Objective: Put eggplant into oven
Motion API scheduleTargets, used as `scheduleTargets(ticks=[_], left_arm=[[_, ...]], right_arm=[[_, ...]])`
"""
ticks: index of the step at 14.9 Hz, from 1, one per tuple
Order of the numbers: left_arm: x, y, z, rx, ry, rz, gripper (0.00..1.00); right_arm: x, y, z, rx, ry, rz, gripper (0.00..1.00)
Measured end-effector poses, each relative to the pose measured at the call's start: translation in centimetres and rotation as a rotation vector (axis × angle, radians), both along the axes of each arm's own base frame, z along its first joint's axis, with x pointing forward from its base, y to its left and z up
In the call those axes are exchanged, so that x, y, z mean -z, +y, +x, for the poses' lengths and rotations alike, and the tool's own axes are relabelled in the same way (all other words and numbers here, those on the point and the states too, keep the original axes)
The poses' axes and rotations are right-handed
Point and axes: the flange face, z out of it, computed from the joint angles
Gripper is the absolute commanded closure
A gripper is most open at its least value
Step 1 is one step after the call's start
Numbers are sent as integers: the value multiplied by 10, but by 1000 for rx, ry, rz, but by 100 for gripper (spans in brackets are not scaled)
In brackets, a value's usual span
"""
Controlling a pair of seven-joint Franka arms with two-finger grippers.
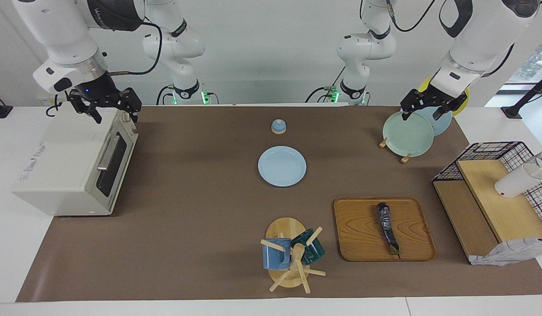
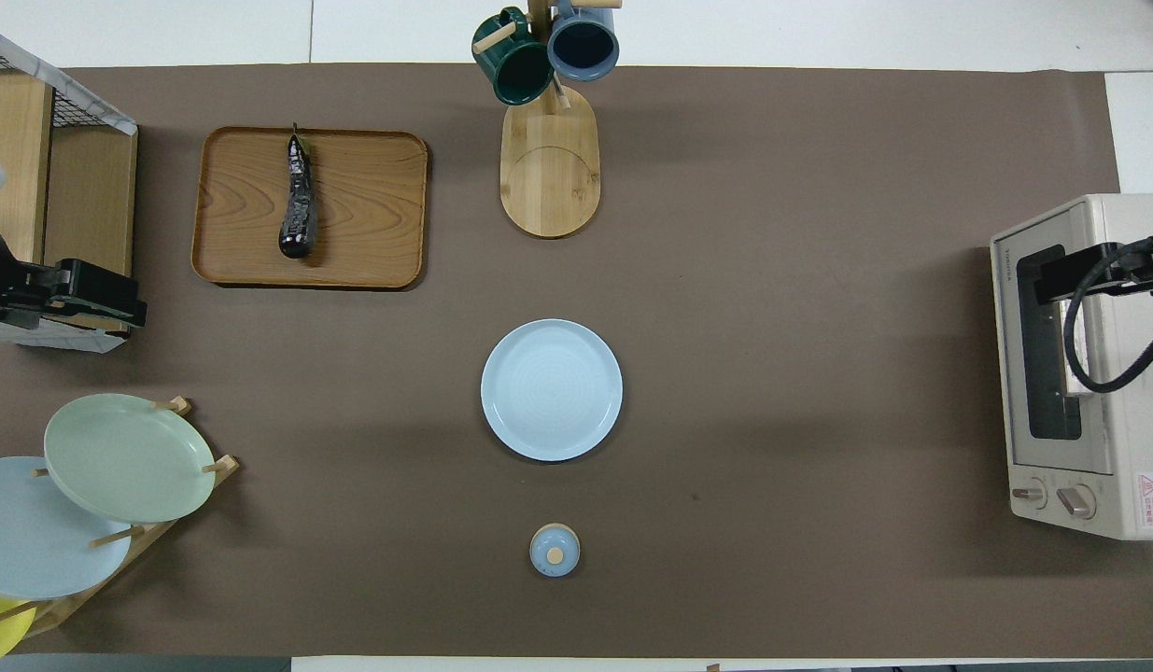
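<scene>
Eggplant (image 1: 387,228) on tray (image 1: 358,232), well apart from both tools.

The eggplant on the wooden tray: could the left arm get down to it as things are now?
Probably yes. The eggplant lies bare on the tray, nothing over it, and the left gripper, open, hangs in the air at that end.

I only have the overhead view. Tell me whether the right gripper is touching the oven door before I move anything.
Observer: No. The right gripper hangs open in the air over the oven's top edge, clear of it.
Operator: Report the door.
Observer: Shut. Its bar handle is bare, with nothing on it.
Operator: Now place the left gripper.
Observer: The left gripper is open, up in the air near the green plate in the plate rack, not touching it.
</scene>
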Motion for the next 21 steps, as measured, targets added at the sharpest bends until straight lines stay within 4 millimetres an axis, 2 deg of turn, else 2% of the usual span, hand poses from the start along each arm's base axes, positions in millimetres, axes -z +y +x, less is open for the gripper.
scheduleTargets(ticks=[10, 11, 12, 13, 14, 17, 21], left_arm=[[-1, 0, 1, -1, -6, -1, 0], [-2, 0, 2, -2, -20, -2, 0], [-3, 0, 4, -2, -35, -3, 0], [-4, 0, 5, -3, -43, -6, 0], [-4, 0, 6, -5, -46, -11, 0], [9, 0, 15, -11, -35, -31, 0], [62, -2, 51, -14, 11, -35, 0]], right_arm=[[0, 5, 0, -9, -1, 0, 0], [0, 6, 0, -10, 0, 0, 11], [1, 6, 0, -12, 3, 0, 57], [2, 6, 0, -16, 4, 0, 83], [3, 6, 0, -20, 4, 0, 100], [14, 5, 1, -60, -5, 2, 100], [43, -3, -2, -43, -35, 0, 100]])
